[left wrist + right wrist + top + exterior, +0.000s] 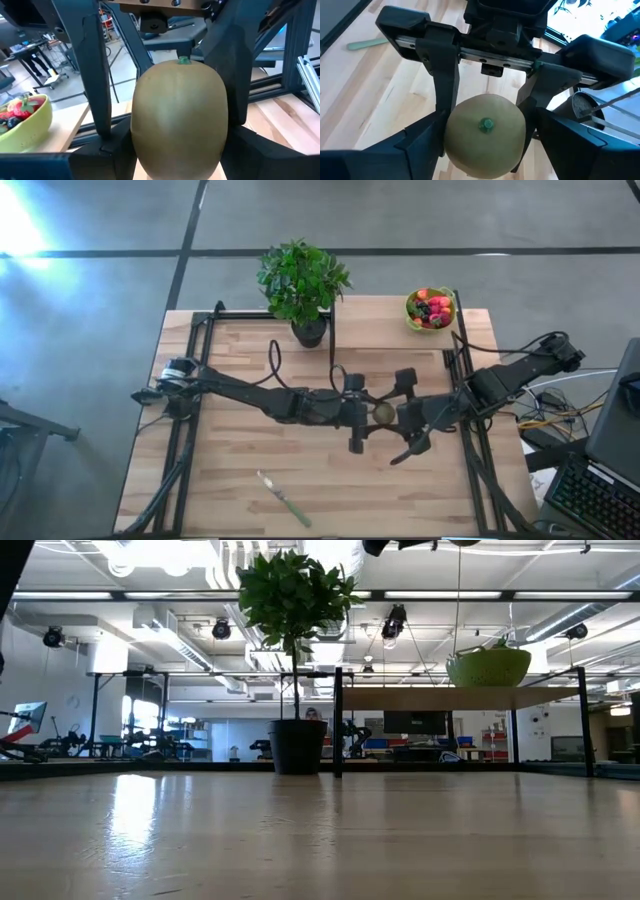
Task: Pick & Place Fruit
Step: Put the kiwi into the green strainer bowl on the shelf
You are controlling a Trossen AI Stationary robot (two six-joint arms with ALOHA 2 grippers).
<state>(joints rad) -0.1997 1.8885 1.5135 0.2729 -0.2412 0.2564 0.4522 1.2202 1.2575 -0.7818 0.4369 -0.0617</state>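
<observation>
The pale wooden worktop (250,480) is carrying everything here, and the two dark arms are reaching in from its left and right edges to meet over its middle. A leafy green plant in a black pot (300,280) is standing at the far edge. A lime-green round bowl (409,308), heaped with small red, orange and dark toy berries (432,308), is sitting at the far right corner. A green-handled knife (285,498) is lying near the front edge, well apart from the action. The dull-green kiwi-like ball (384,412) is hanging in the air above the middle of the worktop, between the two grippers. The left gripper (375,412) is clamping it from both sides, pads pressing its flanks. The right gripper (394,414) is facing it head-on with its fingers spread wide, one of them showing a clear gap to the fruit (so it is gripping nothing). The kiwi's long axis is standing upright, with its small green stem nub (486,124) pointing up. The bowl is lying away toward the far right corner, nearer the right arm's base, though the left arm is the one carrying the fruit. The low view is cutting off both grippers at its top edge, and the underside of the kiwi is just showing there.
</observation>
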